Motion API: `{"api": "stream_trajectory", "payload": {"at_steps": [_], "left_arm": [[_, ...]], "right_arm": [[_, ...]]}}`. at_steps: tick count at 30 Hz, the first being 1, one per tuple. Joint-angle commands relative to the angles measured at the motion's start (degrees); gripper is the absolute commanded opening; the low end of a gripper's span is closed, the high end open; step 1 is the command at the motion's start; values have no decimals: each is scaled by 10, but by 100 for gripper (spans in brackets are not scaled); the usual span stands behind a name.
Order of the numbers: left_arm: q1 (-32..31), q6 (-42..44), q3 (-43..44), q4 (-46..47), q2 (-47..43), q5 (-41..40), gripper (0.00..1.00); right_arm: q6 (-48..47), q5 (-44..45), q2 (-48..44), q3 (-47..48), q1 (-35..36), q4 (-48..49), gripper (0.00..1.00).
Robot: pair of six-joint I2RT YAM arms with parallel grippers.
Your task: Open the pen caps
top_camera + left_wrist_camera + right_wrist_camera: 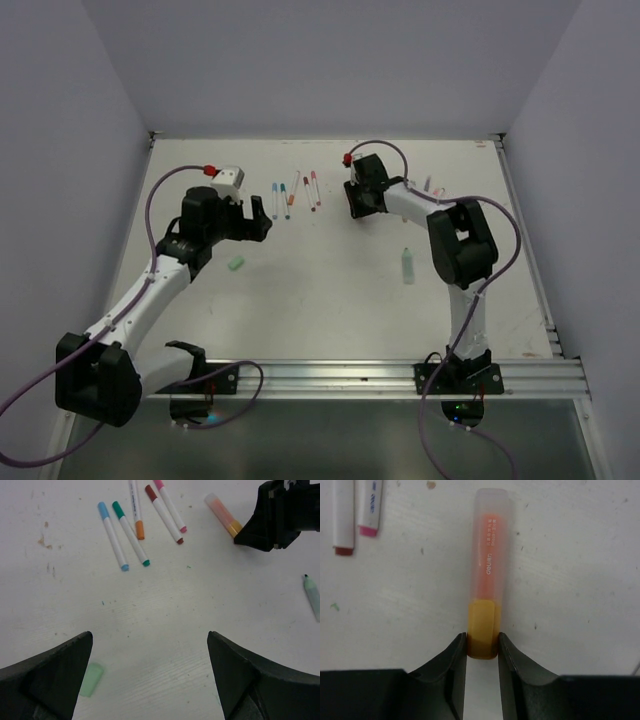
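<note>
Right arm bent at elbow, wrist low; right tool (482, 638) clenched on yellow end of orange highlighter (490, 555), barrel flat on surface (570, 580) straight ahead, print reads "deli". Left arm stretched forward, left tool (150, 636) released, mint cap (91, 679) beside one finger

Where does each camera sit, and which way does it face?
Top external: above, behind the bases, looking down on the table; left arm and right arm show.
Left wrist: on its arm, facing the pens; left gripper at bottom.
Right wrist: likewise, looking down on the orange highlighter; right gripper around its end.
Shared: both wrist views show that highlighter.
</note>
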Motion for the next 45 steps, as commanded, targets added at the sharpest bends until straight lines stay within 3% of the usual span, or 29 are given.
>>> {"api": "stream_trajectory", "payload": {"at_steps": [1,8,18,22,27,36,45], "left_arm": [[-6,8,-1,60,-15,80,100],[-13,-32,68,38,26,132,100],[-12,-5,227,-85,90,208,96],[-12,4,261,-158,131,317,88],[-12,-53,242,-155,147,399,83],[-12,-158,223,-67,134,439,78],[-13,-150,206,-83,142,439,61]], "right_arm": [[-41,-66,-118,-54,3,-5,0],[-179,-309,-251,-79,25,-135,0],[-314,-396,-344,-99,54,-188,0],[-357,-395,-407,-134,57,-140,0],[-399,-377,-439,-169,66,-80,0],[-438,-317,-430,-171,97,-65,0],[-437,-317,-426,-175,106,-21,0]]}}
